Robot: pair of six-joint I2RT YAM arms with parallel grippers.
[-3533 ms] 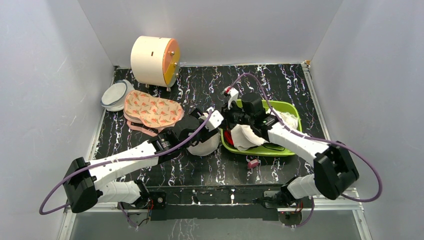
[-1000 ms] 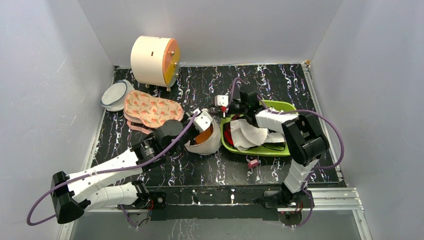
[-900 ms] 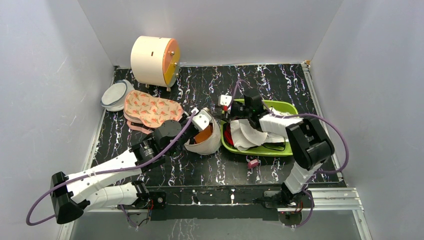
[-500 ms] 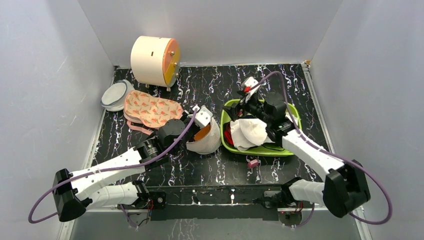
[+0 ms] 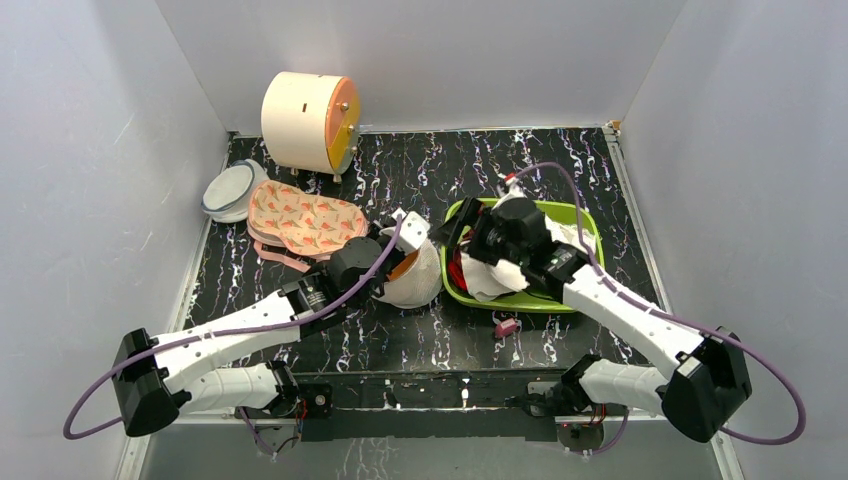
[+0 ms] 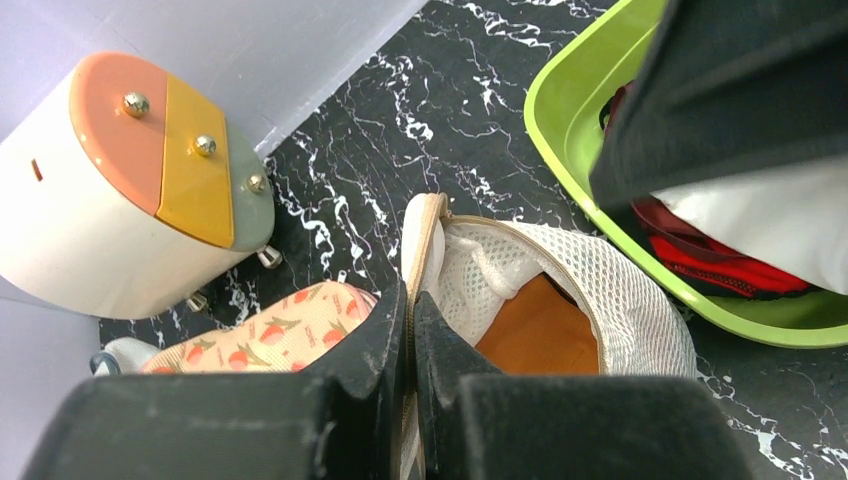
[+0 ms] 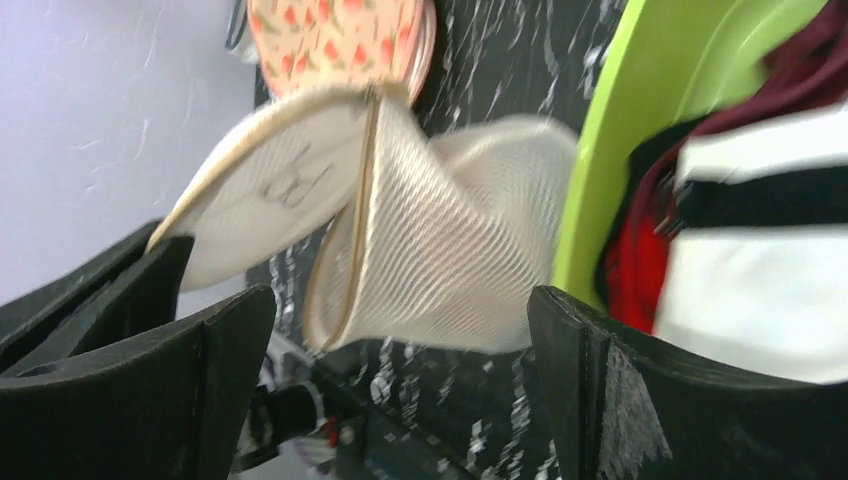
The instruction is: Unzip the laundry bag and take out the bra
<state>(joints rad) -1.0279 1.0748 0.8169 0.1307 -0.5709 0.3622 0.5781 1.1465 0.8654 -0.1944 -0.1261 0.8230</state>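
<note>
Orange bra (image 6: 535, 335) inside open laundry bag (image 6: 640, 320), clearest from left wrist

White mesh cloth forms the laundry bag (image 6: 620, 310). The green tray (image 6: 560, 100) is glossy plastic, set on a smooth, marble-veined counter (image 6: 440, 110).

The top external camera hangs above and behind the arm bases, facing down and toward the back wall. It is far enough off to take in the whole black marbled table (image 5: 420, 170) between the white walls. The left wrist camera sits low and close behind the left gripper (image 6: 410, 320), looking along its fingers toward the back right. The right wrist camera (its picture is blurred) looks between the right gripper's (image 7: 400, 370) spread fingers toward the left wall, nearer still. All three views share the white mesh laundry bag (image 6: 640, 320) and the green tray's rim (image 6: 560, 110). The left wrist and overhead views also share the cream drum (image 6: 100, 210).
</note>
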